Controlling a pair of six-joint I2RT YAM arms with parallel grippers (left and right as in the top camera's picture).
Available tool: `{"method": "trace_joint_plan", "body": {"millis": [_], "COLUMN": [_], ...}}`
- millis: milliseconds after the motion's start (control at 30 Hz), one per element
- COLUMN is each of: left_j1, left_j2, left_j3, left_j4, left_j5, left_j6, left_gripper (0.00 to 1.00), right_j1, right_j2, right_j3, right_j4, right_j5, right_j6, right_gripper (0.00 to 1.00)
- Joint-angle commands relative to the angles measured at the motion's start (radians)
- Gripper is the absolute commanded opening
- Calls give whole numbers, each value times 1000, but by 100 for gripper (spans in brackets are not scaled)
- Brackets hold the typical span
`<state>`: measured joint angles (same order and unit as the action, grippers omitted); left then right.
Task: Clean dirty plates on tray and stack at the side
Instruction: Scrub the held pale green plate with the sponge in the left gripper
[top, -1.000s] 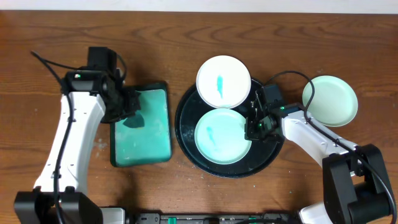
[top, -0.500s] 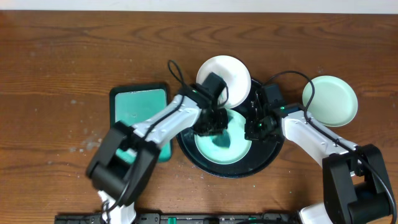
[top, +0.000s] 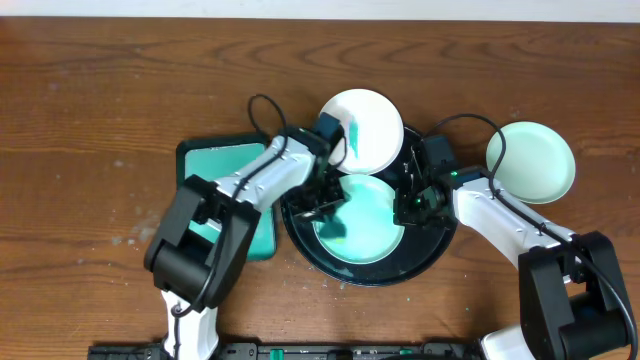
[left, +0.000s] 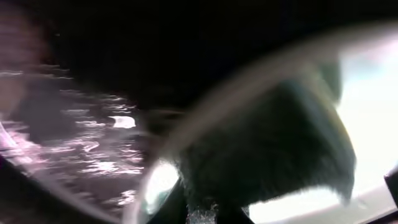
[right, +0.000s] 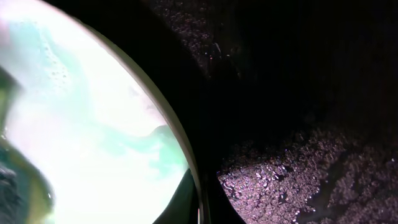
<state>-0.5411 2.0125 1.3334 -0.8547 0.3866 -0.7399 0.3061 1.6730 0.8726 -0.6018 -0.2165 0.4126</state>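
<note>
Nearest the robot's side of the table (top: 100, 100), the black tray (top: 345, 272) is lying at centre. The teal sponge tray (top: 215, 165) is sitting just beside it on the left, partly covered by the left arm. The near plate (top: 368, 232) is resting inside the black tray, its pale mint face carrying a wet teal film. The left gripper (top: 325, 205) is bearing down at this plate's left edge. The left wrist view is blurring badly and showing only a dark mass (left: 267, 149) against a bright curved rim, so whether these fingers are apart or together cannot be told. The right gripper (top: 408, 205) is standing at the plate's right edge. The right wrist view is showing its two fingertips meeting on either side of the rim, clamped on the near plate (right: 93, 124), with the wet, pebbled floor of the black tray (right: 280, 174) lying alongside. Farther back, the far plate (top: 375, 110) is sitting just behind the near plate and lying across the tray's far rim, white, with a teal smear (top: 352, 135) at its centre. Well apart to the right, off the tray, the third plate (top: 531, 162) is lying on the bare wood, evenly pale mint.
</note>
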Motion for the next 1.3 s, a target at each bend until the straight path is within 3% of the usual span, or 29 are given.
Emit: {"method": "trace_joint_plan", "body": {"millis": [0, 133, 200, 233, 367, 500, 667, 833, 1033, 1267], "left_j1": [58, 54, 39, 14, -90, -148, -123, -50, 48, 131], "left_j2": [36, 37, 46, 61, 117, 137, 129, 99, 14, -143], "left_j3": [-8, -9, -10, -13, -15, -14, -14, -13, -2, 32], "left_j4": [-27, -8, 45, 114, 271, 306, 183, -11, -28, -65], "left_j5": [-288, -232, -90, 54, 330, 399, 376, 23, -263, -211], "left_j6": [25, 38, 80, 103, 116, 121, 156, 114, 118, 197], "left_gripper": [7, 7, 7, 7, 7, 7, 7, 7, 8, 7], "right_j1": [-11, -11, -11, -11, -11, -11, -11, -11, -11, -11], "right_j2": [11, 11, 11, 11, 11, 11, 11, 11, 11, 11], "right_j3": [-5, -5, -5, -5, -5, -5, -5, -5, -5, -5], "right_j4": [8, 8, 8, 8, 6, 4, 4, 4, 6, 5], "right_j5": [63, 63, 63, 62, 62, 62, 62, 62, 62, 62], "right_j6": [16, 16, 17, 17, 17, 17, 17, 17, 17, 17], "right_gripper": [1, 1, 1, 1, 1, 1, 1, 1, 1, 1]}}
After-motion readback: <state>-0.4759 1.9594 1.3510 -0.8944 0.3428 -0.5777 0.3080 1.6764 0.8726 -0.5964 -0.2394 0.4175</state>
